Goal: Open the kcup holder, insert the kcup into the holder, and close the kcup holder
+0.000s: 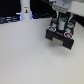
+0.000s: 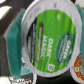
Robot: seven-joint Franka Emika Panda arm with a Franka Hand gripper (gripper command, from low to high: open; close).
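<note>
Kcup (image 2: 48, 37) in closed end effector (image 1: 61, 24)

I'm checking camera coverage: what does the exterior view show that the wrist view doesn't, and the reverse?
Only the exterior view: the white table, a white bottle-like object, and the tool just above the black kcup holder. Only the wrist view: the kcup, its green, white-rimmed lid up close, with an orange-marked pod beside it. Shared: nothing I can match for sure.
</note>
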